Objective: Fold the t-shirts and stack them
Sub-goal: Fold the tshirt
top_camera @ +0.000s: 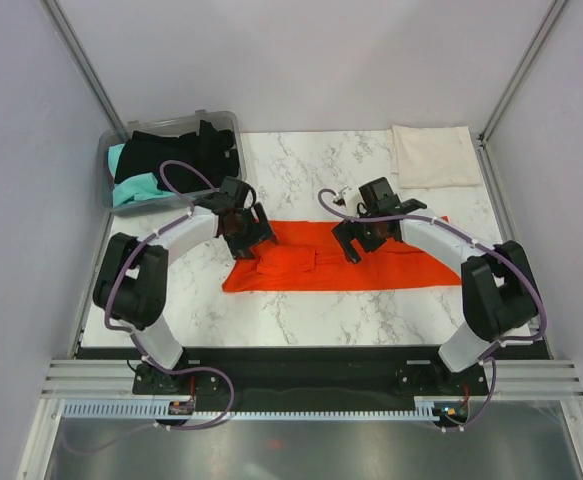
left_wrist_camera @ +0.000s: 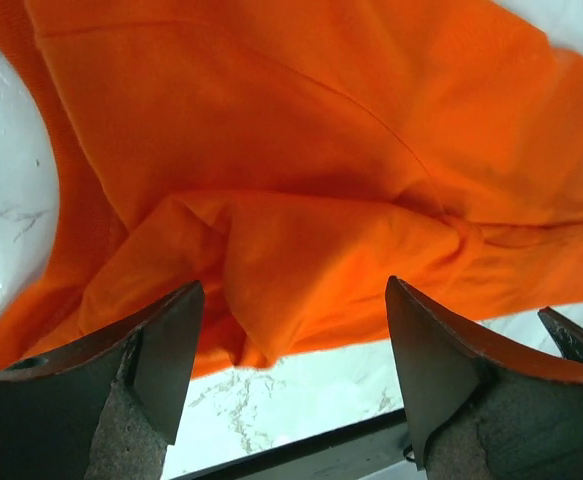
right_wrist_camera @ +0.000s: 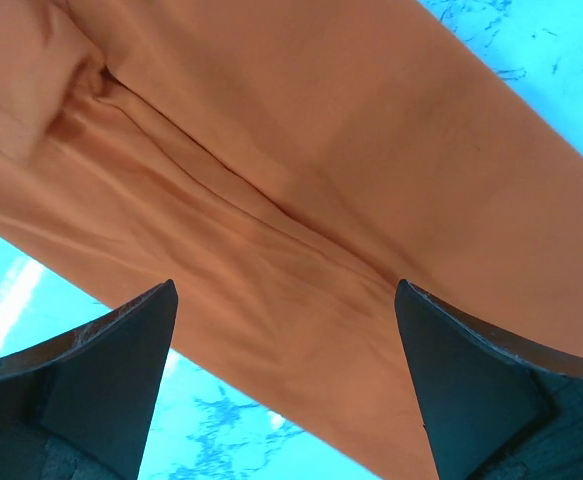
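Observation:
An orange-red t-shirt [top_camera: 321,262] lies folded lengthwise into a long band across the middle of the marble table [top_camera: 301,160]. My left gripper [top_camera: 249,236] hovers open over its left end, and the left wrist view shows bunched orange cloth [left_wrist_camera: 301,230] beyond the spread fingers [left_wrist_camera: 166,350], with nothing between them. My right gripper [top_camera: 355,240] stands open over the band's upper middle, the shirt [right_wrist_camera: 301,220] lying creased below its wide fingers [right_wrist_camera: 441,380]. A cream-white t-shirt [top_camera: 433,155] lies folded at the back right. Black [top_camera: 186,150] and teal [top_camera: 136,190] t-shirts fill the bin.
A clear grey plastic bin [top_camera: 221,120] stands at the table's back left corner. Pale walls with metal posts [top_camera: 91,80] close in the sides and back. The arms' bases sit on the dark rail [top_camera: 301,365] at the near edge.

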Controlling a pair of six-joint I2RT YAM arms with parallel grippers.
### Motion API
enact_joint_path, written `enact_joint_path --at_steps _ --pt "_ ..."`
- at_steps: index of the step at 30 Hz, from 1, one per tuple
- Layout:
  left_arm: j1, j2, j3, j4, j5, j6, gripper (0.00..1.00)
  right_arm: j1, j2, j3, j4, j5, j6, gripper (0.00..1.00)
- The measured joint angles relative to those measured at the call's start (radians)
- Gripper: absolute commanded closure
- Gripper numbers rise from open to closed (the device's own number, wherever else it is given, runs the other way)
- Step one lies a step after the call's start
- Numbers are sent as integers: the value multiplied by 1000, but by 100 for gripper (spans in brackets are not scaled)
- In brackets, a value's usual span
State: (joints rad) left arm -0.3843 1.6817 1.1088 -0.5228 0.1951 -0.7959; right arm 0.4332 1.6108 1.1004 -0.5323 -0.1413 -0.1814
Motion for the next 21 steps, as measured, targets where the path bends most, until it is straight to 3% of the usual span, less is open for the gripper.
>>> enact_joint_path --at_steps 11,21 --pt "-15 222 156 -7 -58 -38 20 -5 169 2 5 -21 -177 2" --pt "-22 428 449 -26 -35 7 24 -17 103 -92 81 -9 -158 2"
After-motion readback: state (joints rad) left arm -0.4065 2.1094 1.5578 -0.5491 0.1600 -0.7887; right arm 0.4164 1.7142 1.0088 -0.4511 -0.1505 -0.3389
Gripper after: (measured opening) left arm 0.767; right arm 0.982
